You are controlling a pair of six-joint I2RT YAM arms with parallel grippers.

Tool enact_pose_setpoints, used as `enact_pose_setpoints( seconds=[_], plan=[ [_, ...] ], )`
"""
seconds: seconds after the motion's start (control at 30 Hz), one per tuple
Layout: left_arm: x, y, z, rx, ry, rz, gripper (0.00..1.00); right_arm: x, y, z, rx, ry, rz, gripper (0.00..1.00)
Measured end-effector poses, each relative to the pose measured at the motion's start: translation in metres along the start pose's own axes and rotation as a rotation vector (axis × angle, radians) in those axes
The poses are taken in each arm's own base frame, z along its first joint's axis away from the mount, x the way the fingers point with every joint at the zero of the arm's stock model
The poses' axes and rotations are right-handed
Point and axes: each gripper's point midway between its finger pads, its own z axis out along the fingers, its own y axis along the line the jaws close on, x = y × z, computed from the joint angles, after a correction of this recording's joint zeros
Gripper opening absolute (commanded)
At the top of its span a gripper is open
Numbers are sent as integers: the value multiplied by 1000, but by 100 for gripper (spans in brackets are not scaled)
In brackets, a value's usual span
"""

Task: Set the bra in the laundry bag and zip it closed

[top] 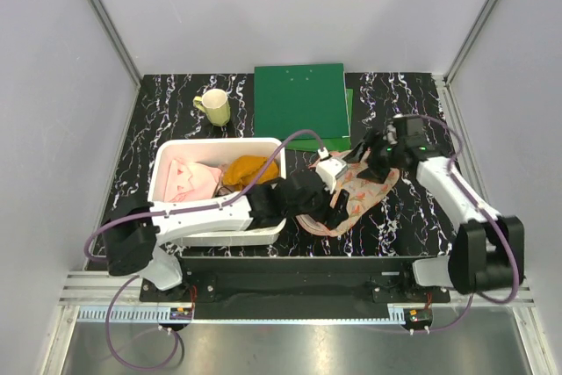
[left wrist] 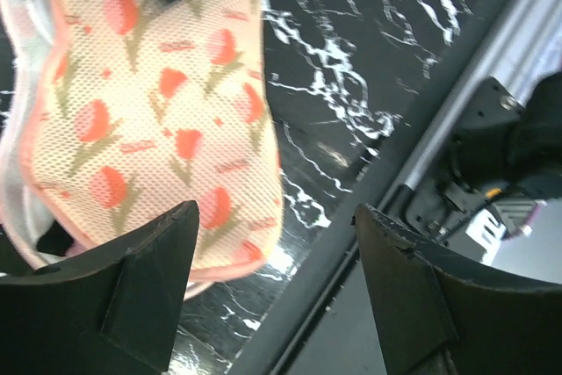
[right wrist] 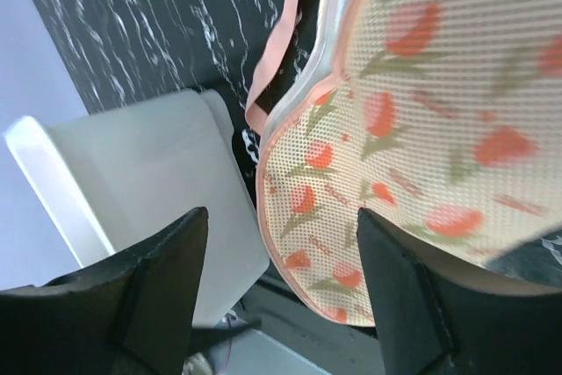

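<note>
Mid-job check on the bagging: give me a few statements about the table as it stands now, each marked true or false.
1. The green mug stands at the back left, outside the white bin. True.
2. The orange garment lies on the bare tabletop. False: it is in the white bin, beside the pale pink cloth.
3. The left fingers are shut on the laundry bag. False: they stand apart with nothing between them.
4. The laundry bag lies to the right of the white bin. True.
5. The right fingers are open. True.
</note>
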Motion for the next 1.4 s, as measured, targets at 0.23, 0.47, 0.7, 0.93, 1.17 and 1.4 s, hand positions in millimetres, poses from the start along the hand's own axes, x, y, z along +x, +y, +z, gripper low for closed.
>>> enact_pose_setpoints(
  seconds=[0.23, 0.47, 0.7, 0.93, 1.17, 1.4],
  plan=[
    [-10, 42, 31, -18, 69, -89, 76, -4, -15, -60, -19, -154, -9, 84],
    [-26, 98, 71, -18, 141, -166, 52, 38, -89, -45, 119, -112, 168, 72],
    [-48, 131, 86, -104, 142, -220, 13, 60, -117, -44, 157, -144, 245, 23],
    [-54, 169, 113, -278, 176, -243, 5, 64, -131, -36, 194, -131, 253, 11],
    [3, 200, 133, -402, 333, -271, 4, 56, -136, -20, 200, -106, 241, 8],
    [2, 200, 139, -410, 337, -299, 2, 51, -120, -5, 174, -80, 184, 8]
  ],
)
